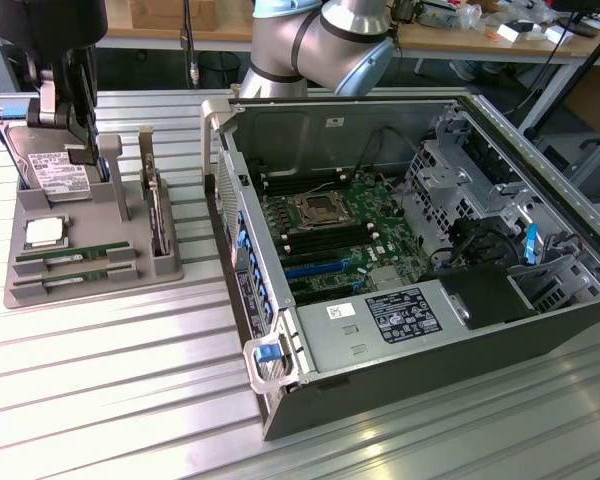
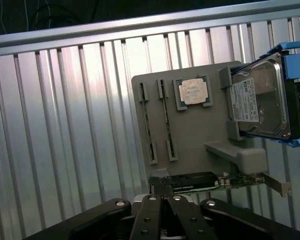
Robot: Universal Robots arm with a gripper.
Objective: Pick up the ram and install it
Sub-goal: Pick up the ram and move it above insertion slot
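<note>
Two ram sticks [image 1: 65,257] lie on edge in slots of a grey fixture tray [image 1: 130,262] at the exterior view's left. In the wrist view the same sticks [image 2: 146,122] stand as thin parallel strips on the tray [image 2: 200,130]. My gripper [image 1: 80,140] hangs above the tray's far end, over the hard drive [image 1: 55,175], well clear of the sticks. Its dark fingers [image 2: 155,207] are pressed together, and the gripper [image 2: 162,192] is shut with nothing in it.
The tray also holds a silver CPU [image 1: 43,232], and a wider green card [image 1: 158,215] stands upright in it. An open computer case [image 1: 540,330] lies at the exterior view's right, its motherboard [image 1: 325,225] with black memory slots exposed. Ribbed metal table [image 1: 110,390] all around.
</note>
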